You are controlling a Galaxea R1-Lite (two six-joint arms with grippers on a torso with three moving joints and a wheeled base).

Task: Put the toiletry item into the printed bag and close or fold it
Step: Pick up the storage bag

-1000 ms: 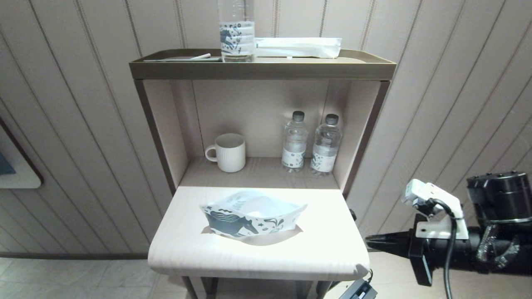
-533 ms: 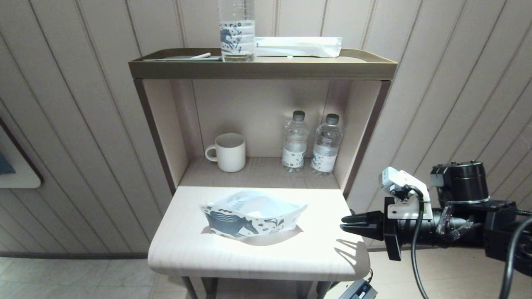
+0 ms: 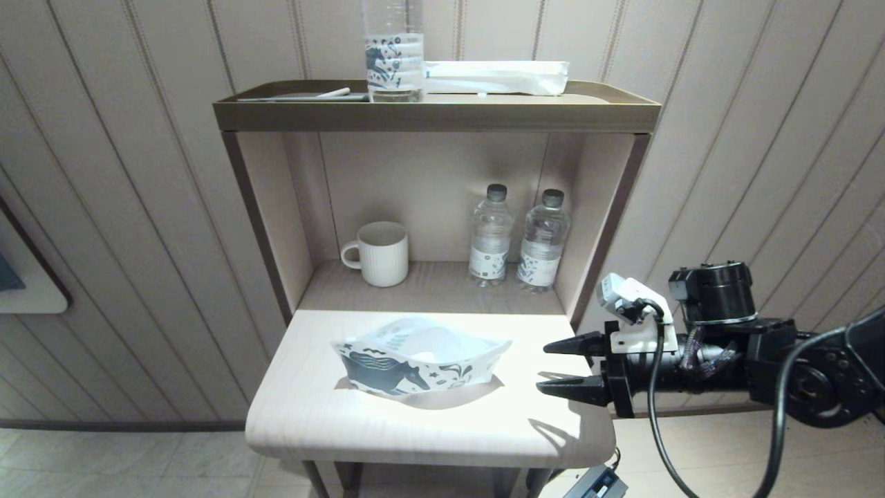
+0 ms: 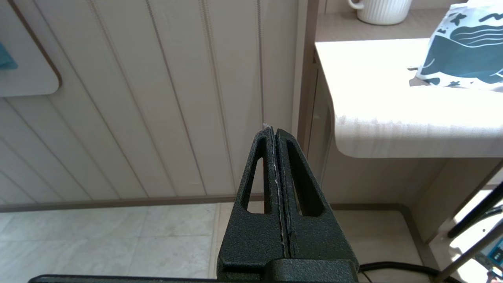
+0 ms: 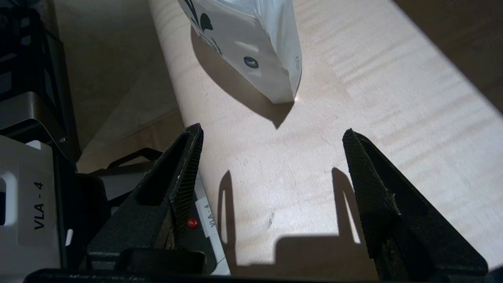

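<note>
The printed bag (image 3: 420,365) stands with its mouth open on the pale table (image 3: 346,429); it also shows in the left wrist view (image 4: 463,55) and the right wrist view (image 5: 251,43). The toiletry item (image 3: 334,93), a slim white stick, lies on the top shelf's left side. My right gripper (image 3: 544,366) hovers open over the table's right edge, a short way right of the bag, and nothing is between its fingers (image 5: 272,131). The left gripper (image 4: 274,131) is shut and empty, beside the table's left side, out of the head view.
A clear horse-print bottle (image 3: 394,52) and a long white packet (image 3: 494,77) sit on the top shelf (image 3: 435,116). The middle shelf holds a white mug (image 3: 380,253) and two water bottles (image 3: 515,238). Side panels wall in the shelf behind the table.
My right arm has moved left from beside the table to over its right edge, and its fingers have opened. The bag has not moved.
</note>
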